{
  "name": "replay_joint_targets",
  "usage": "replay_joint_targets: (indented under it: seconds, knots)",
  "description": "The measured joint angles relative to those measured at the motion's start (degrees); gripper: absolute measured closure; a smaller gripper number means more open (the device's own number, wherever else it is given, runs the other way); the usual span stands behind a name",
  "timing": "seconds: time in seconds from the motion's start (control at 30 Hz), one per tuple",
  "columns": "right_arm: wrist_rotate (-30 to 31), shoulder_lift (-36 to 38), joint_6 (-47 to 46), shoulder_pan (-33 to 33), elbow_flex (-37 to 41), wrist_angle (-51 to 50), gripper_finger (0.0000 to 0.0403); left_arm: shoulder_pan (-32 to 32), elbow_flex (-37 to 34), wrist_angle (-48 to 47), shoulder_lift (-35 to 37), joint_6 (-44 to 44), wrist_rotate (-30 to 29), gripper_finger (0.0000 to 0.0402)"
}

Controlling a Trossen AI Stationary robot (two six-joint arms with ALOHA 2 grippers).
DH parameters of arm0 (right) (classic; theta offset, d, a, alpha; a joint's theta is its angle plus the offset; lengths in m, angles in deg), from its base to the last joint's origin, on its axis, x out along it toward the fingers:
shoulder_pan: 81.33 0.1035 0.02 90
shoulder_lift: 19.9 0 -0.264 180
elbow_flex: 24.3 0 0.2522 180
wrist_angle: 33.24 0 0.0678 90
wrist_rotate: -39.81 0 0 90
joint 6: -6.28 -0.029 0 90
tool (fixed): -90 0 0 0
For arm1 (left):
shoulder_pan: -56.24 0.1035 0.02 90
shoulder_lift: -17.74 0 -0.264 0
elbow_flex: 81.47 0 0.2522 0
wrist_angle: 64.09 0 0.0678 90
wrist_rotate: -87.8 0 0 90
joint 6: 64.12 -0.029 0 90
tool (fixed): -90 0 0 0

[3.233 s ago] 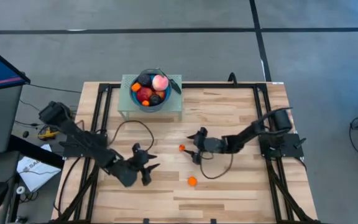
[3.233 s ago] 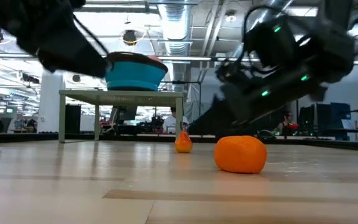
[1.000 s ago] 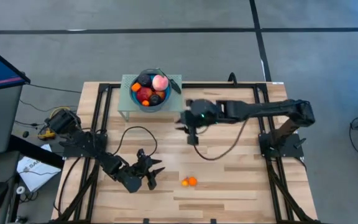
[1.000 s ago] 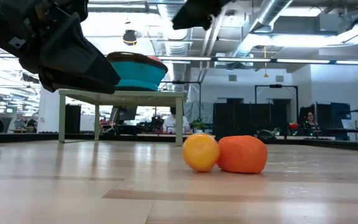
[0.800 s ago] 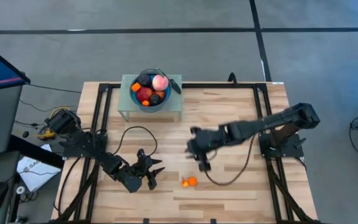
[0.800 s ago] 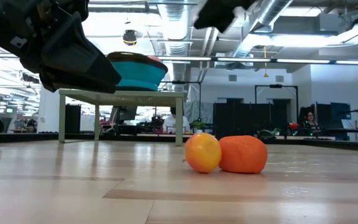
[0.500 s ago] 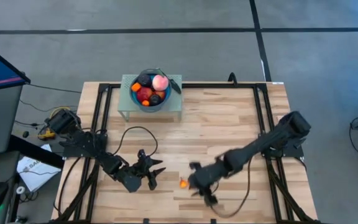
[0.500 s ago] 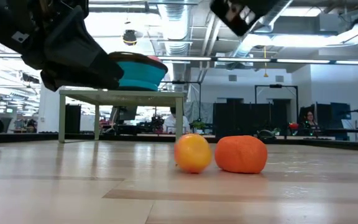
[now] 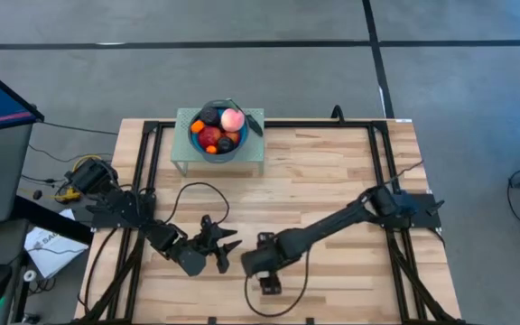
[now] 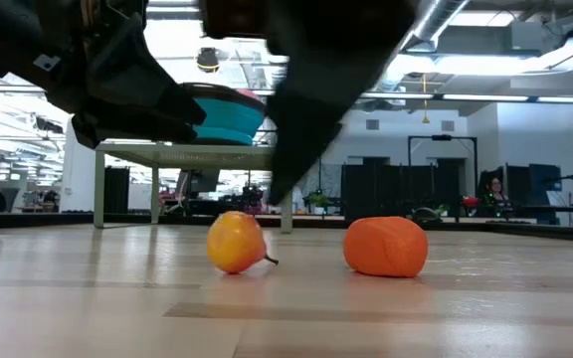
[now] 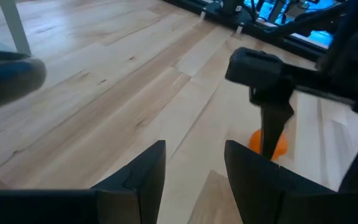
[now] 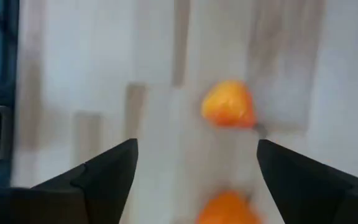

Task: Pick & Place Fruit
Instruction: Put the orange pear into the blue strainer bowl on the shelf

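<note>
Two small fruits lie on the wooden table near its near edge: a yellow-orange one with a stem [image 10: 237, 242] and an orange [image 10: 386, 246] to its right. Both also show in the right wrist view, the yellow-orange one [image 12: 229, 106] and the orange [image 12: 225, 208]. My right gripper [image 12: 197, 177] hangs open above them, fingers pointing down, touching neither. My left gripper [image 9: 227, 251] is open and empty just left of it, low over the table. Other fruits, a pink peach [image 9: 232, 118], a red apple [image 9: 209, 137] and dark plums, lie in the blue bowl [image 9: 197, 144] at the far left.
The bowl stands on a small pale green stand [image 9: 253, 158] at the table's far edge. Black cables [image 9: 192, 190] loop over the table between the arms. In the high view my right arm [image 9: 332, 226] covers both loose fruits.
My right gripper has swung from mid-table toward the table's near edge and come down over the two loose fruits. The yellow-orange fruit has rolled toward the table's left, away from the orange, which has stayed put.
</note>
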State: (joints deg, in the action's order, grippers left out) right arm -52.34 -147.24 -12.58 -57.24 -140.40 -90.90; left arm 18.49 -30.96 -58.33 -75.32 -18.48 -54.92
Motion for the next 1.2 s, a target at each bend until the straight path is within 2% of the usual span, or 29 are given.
replay_joint_targets:
  seconds: [0.07,0.13,0.33,0.43,0.5,0.57,0.63,0.87,1.03,1.2]
  knots:
    - [3.3,-0.9,2.3,-0.1,-0.7,-1.1,0.0077,0.0,-0.3,-0.1,0.0,0.3,0.0,0.0244]
    - [3.9,-1.4,1.6,-0.5,-0.5,-2.8,0.0081,0.0,-0.4,0.2,0.0,1.1,0.0,0.0244]
    - [0.0,-1.3,-8.5,-2.2,-0.6,-0.9,0.0097,-0.1,-0.8,0.9,0.0,4.5,0.1,0.0244]
    - [-2.3,-1.3,-9.1,-2.4,-0.5,-2.3,0.0099,0.9,-0.9,1.2,0.0,7.0,6.6,0.0244]
    - [-2.2,-1.3,-6.9,-1.6,-0.5,-2.4,0.0100,2.0,-0.9,1.6,-0.9,7.3,12.3,0.0247]
    - [-1.0,-1.3,-5.0,-0.7,-0.5,-0.7,0.0100,3.2,-0.9,1.5,-2.6,7.3,15.6,0.0255]
    - [0.6,-1.3,-3.2,0.2,-0.5,0.9,0.0100,4.1,-0.9,1.9,-4.6,7.5,15.8,0.0266]
    - [13.4,-1.0,1.9,1.3,3.5,1.1,0.0100,5.0,-0.9,4.5,-9.0,7.4,18.6,0.0305]
    - [13.9,-0.5,9.0,0.4,8.6,8.9,0.0107,4.7,-0.9,5.0,-9.5,7.3,18.4,0.0318]
    - [12.3,-0.3,14.8,-0.3,10.9,14.8,0.0138,4.7,-0.9,5.1,-9.2,7.3,18.2,0.0323]
